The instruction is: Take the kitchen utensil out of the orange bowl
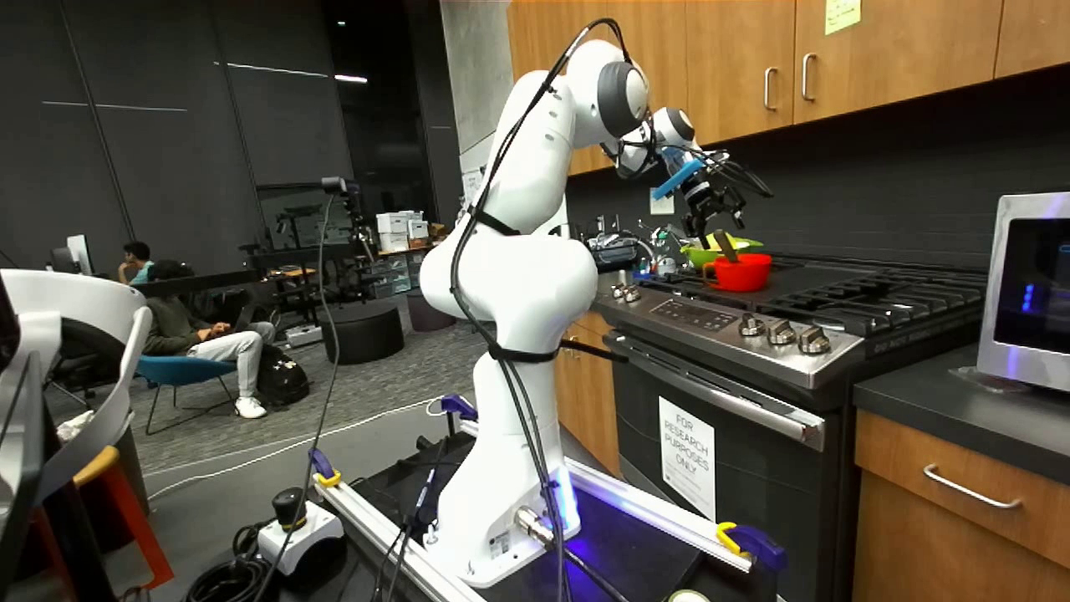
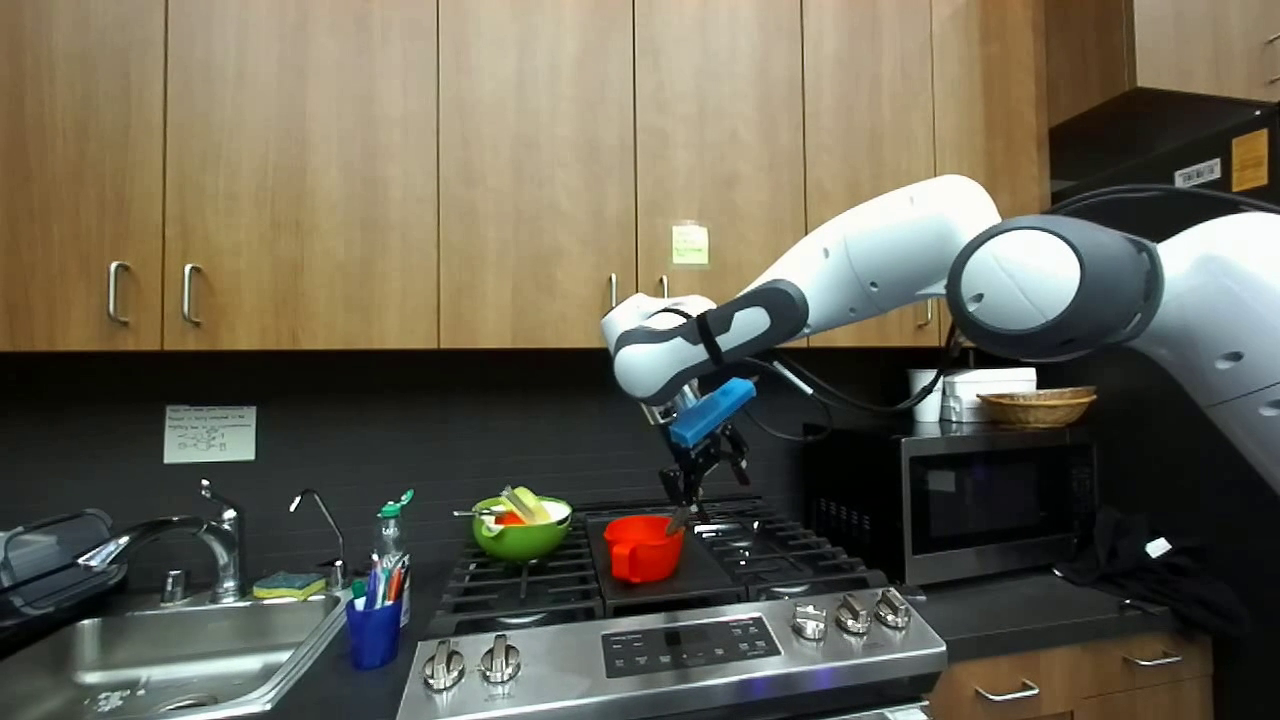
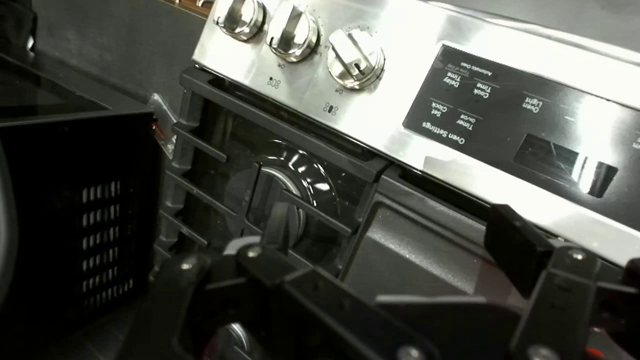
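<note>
The orange bowl (image 1: 742, 274) is red-orange with a side handle and stands on the stove's middle griddle; it also shows in an exterior view (image 2: 645, 552). The utensil (image 1: 726, 247) is brown and leans out of the bowl with its upper end raised; it shows at the bowl's rim in an exterior view (image 2: 678, 520). My gripper (image 1: 720, 227) is just above the utensil's upper end, pointing down, and is also in an exterior view (image 2: 712, 490). In the wrist view my gripper (image 3: 397, 237) has its fingers wide apart with nothing seen between them. The utensil cannot be made out there.
A green bowl (image 2: 520, 540) holding several items stands on the burner grates beside the orange bowl. A microwave (image 2: 1000, 505) is on the counter on the far side of the stove. A sink (image 2: 200, 660) and a blue cup of pens (image 2: 374, 632) are beside the stove. Cabinets (image 2: 540, 170) hang above.
</note>
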Controlling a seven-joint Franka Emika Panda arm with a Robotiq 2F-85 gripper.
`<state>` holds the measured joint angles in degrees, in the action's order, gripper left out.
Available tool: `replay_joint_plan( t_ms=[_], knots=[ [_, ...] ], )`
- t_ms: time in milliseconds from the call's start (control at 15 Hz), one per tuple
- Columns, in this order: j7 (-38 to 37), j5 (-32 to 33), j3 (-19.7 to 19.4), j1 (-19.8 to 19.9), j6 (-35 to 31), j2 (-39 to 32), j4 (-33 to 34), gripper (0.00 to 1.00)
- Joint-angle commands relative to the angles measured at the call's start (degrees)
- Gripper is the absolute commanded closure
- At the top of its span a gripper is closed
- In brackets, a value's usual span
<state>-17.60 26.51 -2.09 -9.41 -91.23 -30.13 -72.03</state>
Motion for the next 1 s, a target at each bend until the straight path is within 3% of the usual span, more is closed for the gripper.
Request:
replay_joint_plan(
  t_ms=[0, 933],
  knots=[
    [-0.8, -0.5, -0.6, -0.2, 0.0, -0.2, 0.8, 0.00],
    [-0.2, -0.6, -1.8, -0.2, -6.5, -5.8, 3.7, 0.00]
  ],
)
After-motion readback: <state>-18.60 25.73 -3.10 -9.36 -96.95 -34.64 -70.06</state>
